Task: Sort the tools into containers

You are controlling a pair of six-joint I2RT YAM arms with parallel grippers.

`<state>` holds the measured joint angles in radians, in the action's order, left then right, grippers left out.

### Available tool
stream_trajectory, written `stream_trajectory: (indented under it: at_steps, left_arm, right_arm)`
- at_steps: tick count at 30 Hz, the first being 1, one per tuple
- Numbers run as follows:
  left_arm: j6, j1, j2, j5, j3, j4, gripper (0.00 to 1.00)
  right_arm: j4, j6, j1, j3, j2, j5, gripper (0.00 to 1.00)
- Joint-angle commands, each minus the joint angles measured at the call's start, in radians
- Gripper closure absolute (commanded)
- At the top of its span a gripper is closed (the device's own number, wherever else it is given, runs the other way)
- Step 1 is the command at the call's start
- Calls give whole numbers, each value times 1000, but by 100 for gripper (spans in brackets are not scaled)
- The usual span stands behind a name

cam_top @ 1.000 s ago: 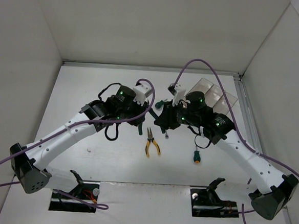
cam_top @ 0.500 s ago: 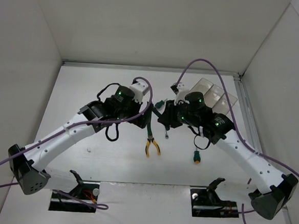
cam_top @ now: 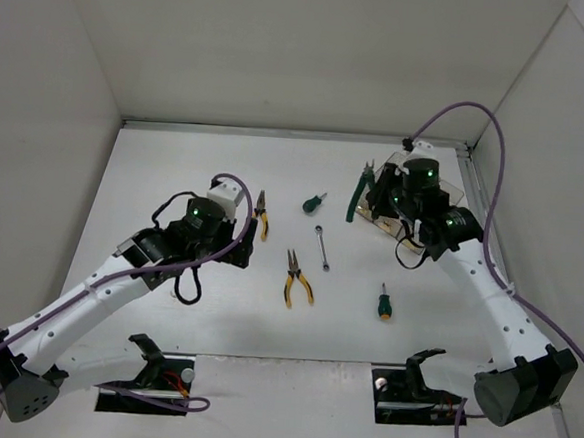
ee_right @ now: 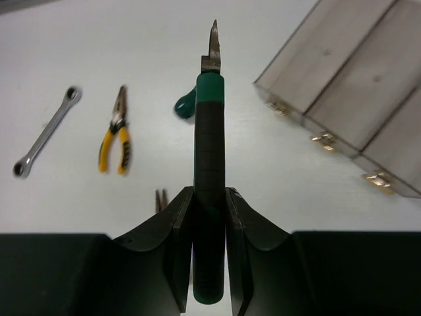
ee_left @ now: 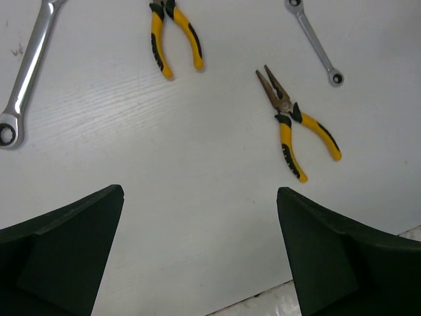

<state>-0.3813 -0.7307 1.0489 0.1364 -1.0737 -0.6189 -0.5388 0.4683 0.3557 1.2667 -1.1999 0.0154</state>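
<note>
My right gripper (ee_right: 210,194) (cam_top: 374,190) is shut on the green-handled pliers (ee_right: 209,131) (cam_top: 357,198) and holds them in the air just left of the containers (ee_right: 355,79) (cam_top: 380,216), which my right arm mostly hides from above. My left gripper (ee_left: 200,263) (cam_top: 233,247) hangs open and empty over bare table. Two yellow-handled pliers (ee_left: 174,36) (ee_left: 296,128) lie ahead of it, seen from above as pliers (cam_top: 260,215) and pliers (cam_top: 298,278). Two wrenches (ee_left: 23,79) (ee_left: 316,43) flank them. Two green-handled screwdrivers (cam_top: 314,202) (cam_top: 383,304) lie on the table.
White walls enclose the table (cam_top: 175,171) on three sides. A purple cable (cam_top: 479,132) loops above my right arm. The arm bases sit at the near edge. The containers' brass latches (ee_right: 322,139) face the gripper.
The grippers were close together at mid-table. My left gripper has opened and drawn back to the left. My right arm has carried the green-handled pliers back and right, to the containers.
</note>
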Motion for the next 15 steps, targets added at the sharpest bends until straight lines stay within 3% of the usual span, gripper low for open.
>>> stream_trajectory:
  at_steps: [1,6,10,11,15]
  left_arm:
    - [-39,4,-32,19,23,-10,0]
    - [-51,4,-67,26,83,-22,0]
    - [-57,4,-96,25,119,-10,0]
    - [-59,4,-104,23,127,-12,0]
    - [-64,13,-112,12,155,-2,0]
  right_arm:
    - [74,10,-90,88,-3,158,100]
    - [39,6,-256,112,-44,210,100]
    - [19,9,-319,135,-96,250,100]
    - [19,12,-386,138,-105,242,100]
    - [19,29,-454,145,-157,189,100]
